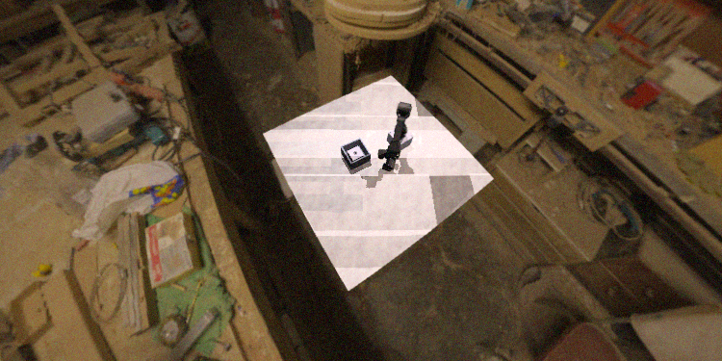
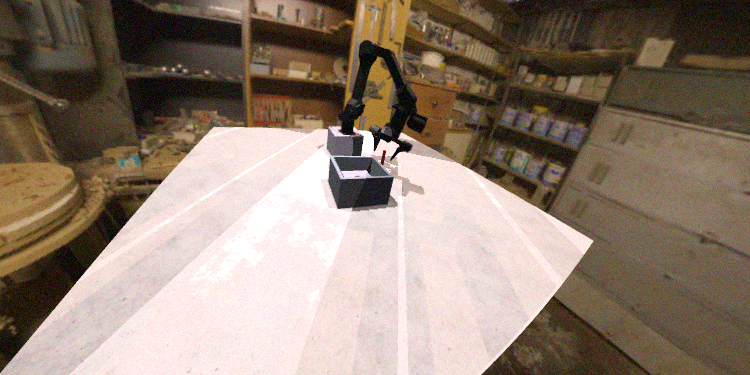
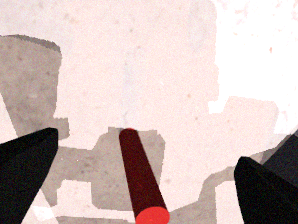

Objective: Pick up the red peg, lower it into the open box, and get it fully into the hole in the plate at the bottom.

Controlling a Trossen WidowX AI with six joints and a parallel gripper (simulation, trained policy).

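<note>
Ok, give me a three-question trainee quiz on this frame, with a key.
1. True or false: the red peg stands upright outside the open box.
2. Is the gripper (a) shut on the peg, (b) open with nothing held, or (c) shut and empty?
3. Fill in: in the wrist view, the peg's visible end face is bright ____.

Key: 1 true; 2 b; 3 red.
</note>
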